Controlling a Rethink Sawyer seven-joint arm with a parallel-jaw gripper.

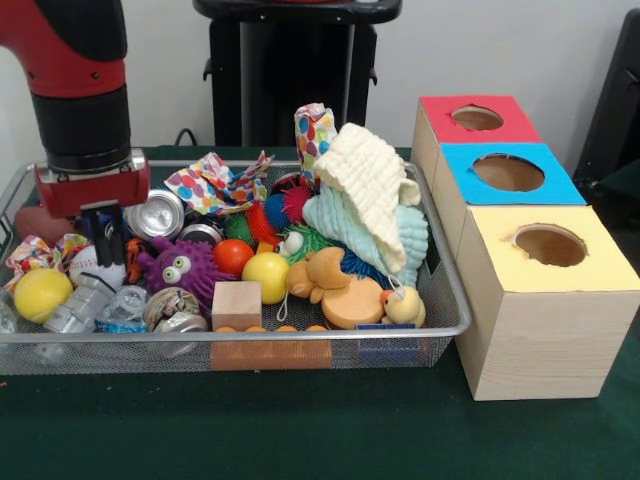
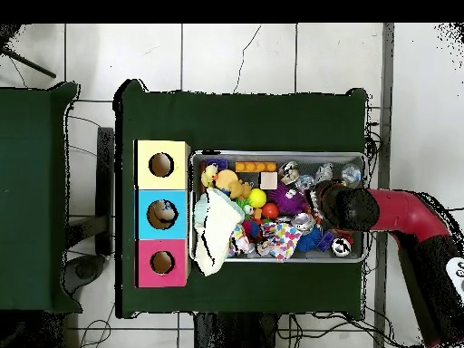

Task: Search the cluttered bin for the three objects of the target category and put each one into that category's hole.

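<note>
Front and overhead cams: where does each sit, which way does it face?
Front view: across the table, looking down at the wire bin and three boxes; the arm drops in at upper left over the bin's end.
Overhead view: above the table, looking straight down; the arm enters from the right.
Shared: bin, boxes, arm, white cloth.

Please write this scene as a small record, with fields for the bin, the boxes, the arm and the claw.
bin: wire basket on a green table, full of mixed things
contents seen: yellow ball, purple toy with eyes, wooden block, rubber duck, pale cloths, metal can
boxes: three in a row beside the bin, red top, blue top, yellow top, each with one round hole
arm: red and black, over one end of the bin
claw: low among the things; shut
</note>
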